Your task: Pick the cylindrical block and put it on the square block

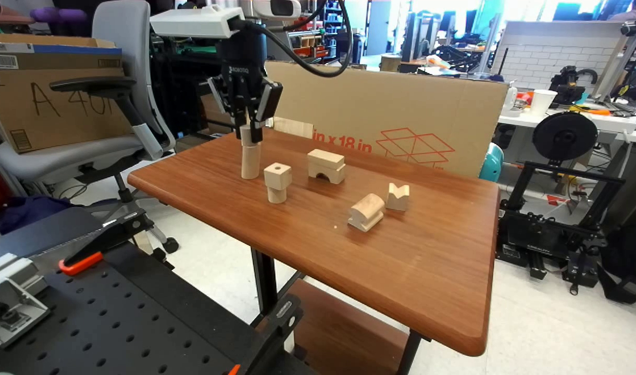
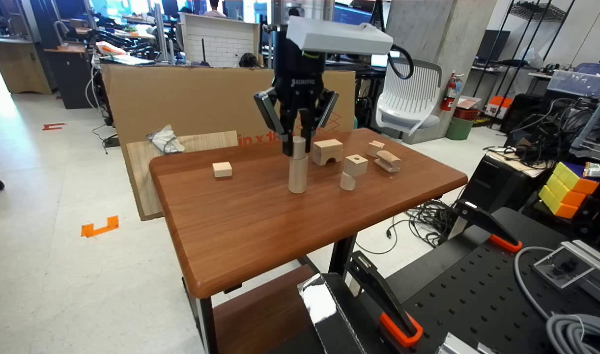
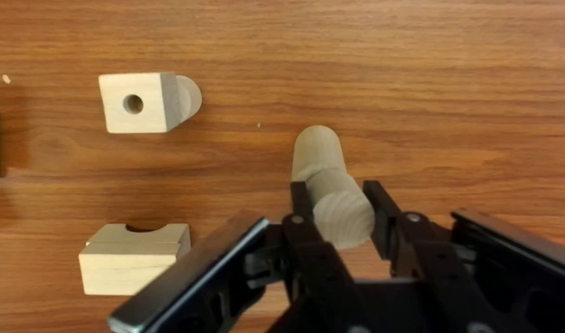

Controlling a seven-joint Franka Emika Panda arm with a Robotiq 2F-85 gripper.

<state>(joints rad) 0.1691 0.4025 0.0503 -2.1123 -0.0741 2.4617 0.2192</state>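
Wooden and pale, the cylindrical block (image 3: 344, 219) sits upright on a taller cylinder (image 3: 315, 150), between the fingers of our pincer (image 2: 298, 146); they flank it closely, but whether they squeeze it we cannot tell. We'd secure an even hold, lift straight off, then settle it softly onto what we take for the square block (image 1: 277, 176), which is perched on a short round block (image 1: 277, 196) and probably easy to topple. Beneath lies a brown table (image 1: 427, 271); beyond it, a cardboard panel (image 1: 401, 104) and a grey chair (image 1: 121, 41).
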